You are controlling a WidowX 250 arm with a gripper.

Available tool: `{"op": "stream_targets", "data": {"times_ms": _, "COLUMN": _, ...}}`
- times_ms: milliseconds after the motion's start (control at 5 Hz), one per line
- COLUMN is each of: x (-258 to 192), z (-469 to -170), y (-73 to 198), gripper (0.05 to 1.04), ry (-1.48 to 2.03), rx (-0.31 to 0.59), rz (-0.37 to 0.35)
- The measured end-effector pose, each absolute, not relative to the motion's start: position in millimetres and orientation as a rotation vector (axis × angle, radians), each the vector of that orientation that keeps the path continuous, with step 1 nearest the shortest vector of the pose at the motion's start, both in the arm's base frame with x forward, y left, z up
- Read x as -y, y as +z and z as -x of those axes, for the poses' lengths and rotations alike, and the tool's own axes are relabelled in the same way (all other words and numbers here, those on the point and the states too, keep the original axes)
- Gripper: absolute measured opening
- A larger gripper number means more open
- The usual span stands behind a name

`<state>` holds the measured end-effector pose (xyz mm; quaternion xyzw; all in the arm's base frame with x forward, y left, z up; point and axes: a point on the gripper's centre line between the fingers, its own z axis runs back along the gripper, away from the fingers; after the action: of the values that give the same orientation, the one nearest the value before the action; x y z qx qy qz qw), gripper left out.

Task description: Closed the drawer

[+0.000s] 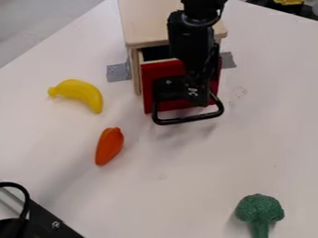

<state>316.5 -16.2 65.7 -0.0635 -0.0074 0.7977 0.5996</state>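
Slightly open drawer (pixel 162 70), gripper (pixel 188 92) before it

A white table (pixel 186 195) bears a wooden cabinet (pixel 146 23). Its red-fronted drawer juts out, black handle (pixel 186 119) foremost; whether the gripper there is clenched or released, I cannot tell. Apart lie green broccoli (pixel 259 209), a yellow banana (pixel 81 90), an orange toy vegetable (pixel 109 146).
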Motion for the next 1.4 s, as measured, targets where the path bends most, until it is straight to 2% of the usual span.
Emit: {"op": "stream_targets", "data": {"times_ms": 1400, "x": -6, "z": -333, "y": 63, "gripper": 0.999, "ry": 1.920, "rx": 0.017, "rz": 0.141}}
